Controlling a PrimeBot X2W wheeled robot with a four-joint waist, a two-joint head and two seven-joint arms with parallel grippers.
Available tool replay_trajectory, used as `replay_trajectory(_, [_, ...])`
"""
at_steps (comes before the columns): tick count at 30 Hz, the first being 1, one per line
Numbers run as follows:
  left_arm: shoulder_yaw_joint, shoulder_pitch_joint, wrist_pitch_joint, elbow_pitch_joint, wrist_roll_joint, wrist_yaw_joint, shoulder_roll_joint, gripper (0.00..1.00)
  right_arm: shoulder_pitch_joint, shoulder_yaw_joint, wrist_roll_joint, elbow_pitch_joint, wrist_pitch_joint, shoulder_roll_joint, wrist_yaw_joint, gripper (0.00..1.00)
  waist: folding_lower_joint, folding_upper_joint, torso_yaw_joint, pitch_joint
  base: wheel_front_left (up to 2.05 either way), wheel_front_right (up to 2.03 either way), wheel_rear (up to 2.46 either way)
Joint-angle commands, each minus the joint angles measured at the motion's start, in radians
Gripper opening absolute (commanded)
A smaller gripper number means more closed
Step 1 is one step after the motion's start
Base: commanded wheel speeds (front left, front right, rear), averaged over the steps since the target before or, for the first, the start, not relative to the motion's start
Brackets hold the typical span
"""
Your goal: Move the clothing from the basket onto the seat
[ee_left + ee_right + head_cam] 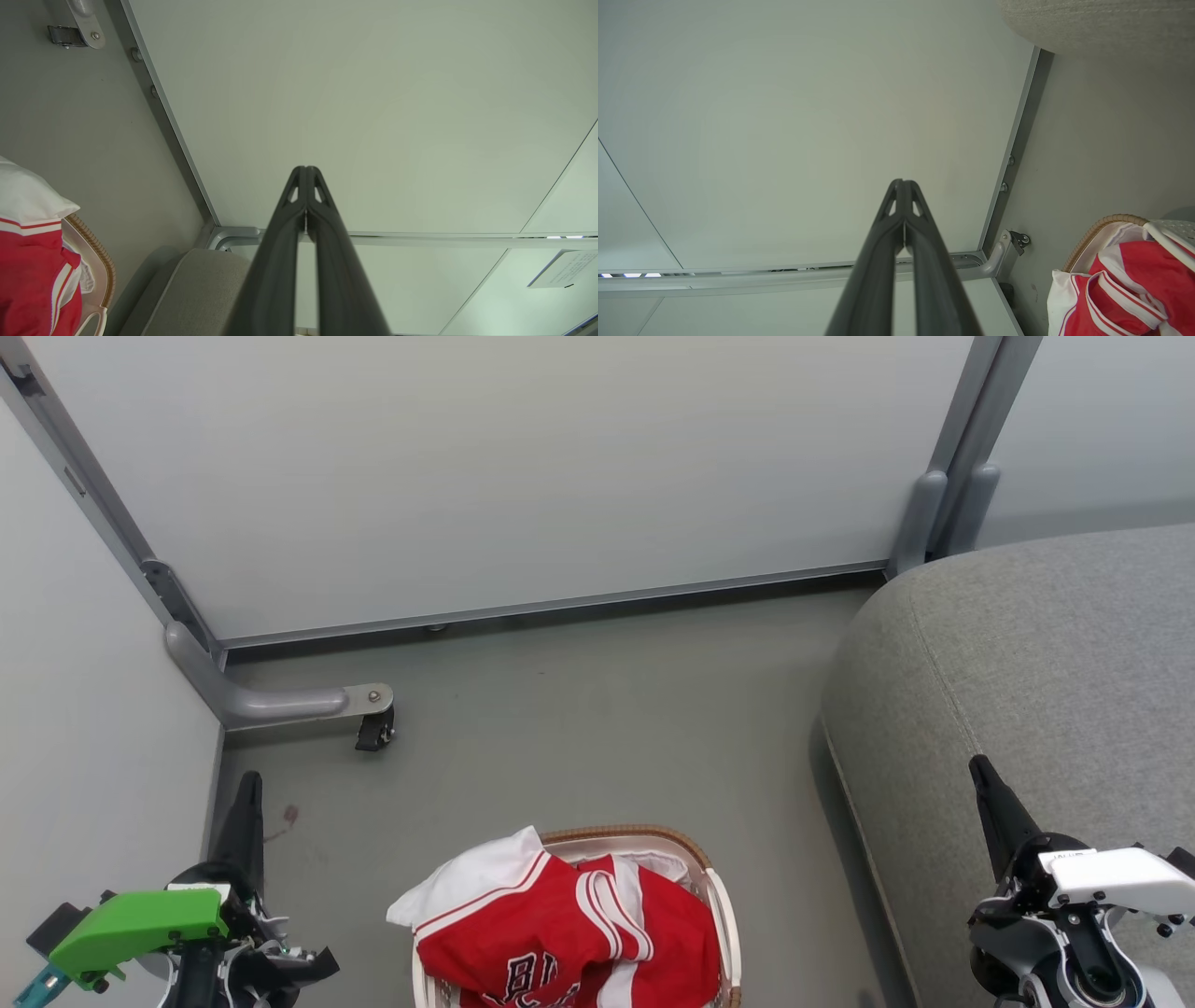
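At the lower left of the head view, the left end effector [250, 784], green housing behind it, its two dark fingers pressed together along their length and gripping nothing. Same closed pair up the middle of the left wrist view, tips meeting against a pale wall panel [373, 116]. At the lower right of the head view, the right end effector [978, 765], white housing, fingers likewise shut tight and empty, overlapping the grey fabric of the seat [1046, 653] in the frame.

At the bottom centre, the clothing [560, 933]: red with white stripes, heaped in the basket [653, 832], black-and-white lettering facing up at the frame's lower edge, a white part spilling over the left rim. Basket standing on the grey floor [579, 728], between the two end effectors and apart from both. Seat across the right side, rounded corner and stitched seam showing, near the basket with a strip of floor between them.

At the middle left, a small black caster wheel [375, 733] under a grey metal foot [280, 702] of the wall panel.
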Motion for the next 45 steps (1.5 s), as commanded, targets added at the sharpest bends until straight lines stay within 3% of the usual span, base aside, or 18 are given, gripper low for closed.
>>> replay_trajectory(1, [0.000,-0.010,0.002,-0.001,0.005,-0.007,0.001,0.00,-0.007,-0.002,0.003,-0.003,0.003,-0.006,0.000,0.00,0.0000,-0.0001,0.000,0.000,0.00,0.00,0.00])
replay_trajectory(45, [0.000,-0.011,0.002,-0.001,0.005,-0.007,0.001,0.00,-0.007,-0.002,0.003,-0.003,0.002,-0.006,0.000,0.00,0.0000,-0.0001,0.000,0.000,0.00,0.00,0.00])
